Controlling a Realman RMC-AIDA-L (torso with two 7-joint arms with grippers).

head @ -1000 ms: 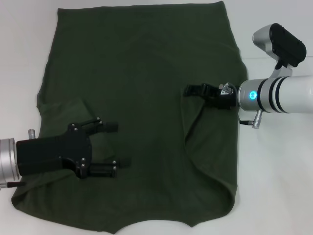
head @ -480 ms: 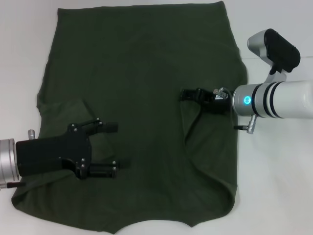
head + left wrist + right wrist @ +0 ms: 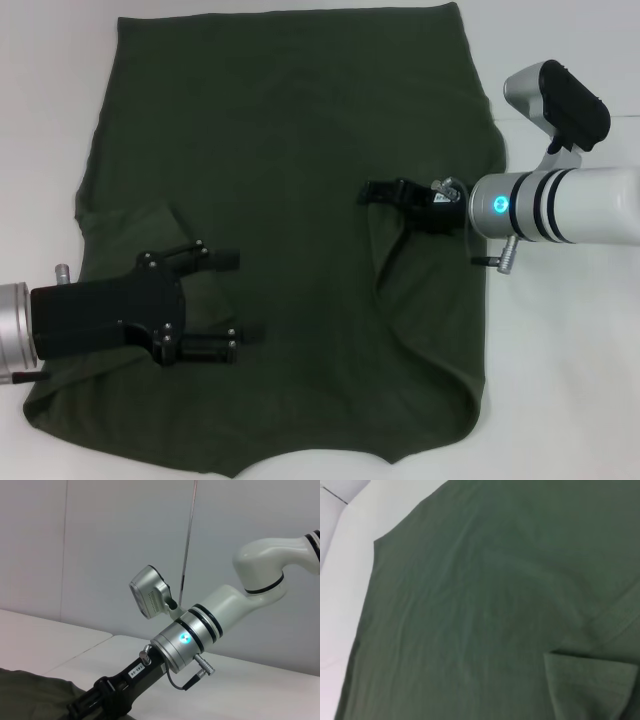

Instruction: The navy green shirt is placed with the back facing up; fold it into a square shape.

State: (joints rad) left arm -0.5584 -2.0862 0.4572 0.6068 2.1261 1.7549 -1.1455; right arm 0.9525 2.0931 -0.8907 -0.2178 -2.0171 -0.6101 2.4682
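Note:
The navy green shirt [image 3: 290, 130] lies spread back-up over the white table, filling most of the head view. Its right side is folded inward, and the fold rises to a peak at my right gripper [image 3: 372, 192], which is open at that edge of cloth near the shirt's middle right. My left gripper [image 3: 236, 298] hovers open over the lower left part of the shirt, nothing between its fingers, beside a small folded-in flap [image 3: 150, 230]. The right wrist view shows mostly plain shirt fabric [image 3: 485, 605].
Bare white table [image 3: 560, 380] borders the shirt on the right and left. The left wrist view shows my right arm [image 3: 185, 640] reaching over the table toward the shirt's edge [image 3: 30, 697], with a grey wall behind.
My right gripper has moved left. The left arm has barely moved.

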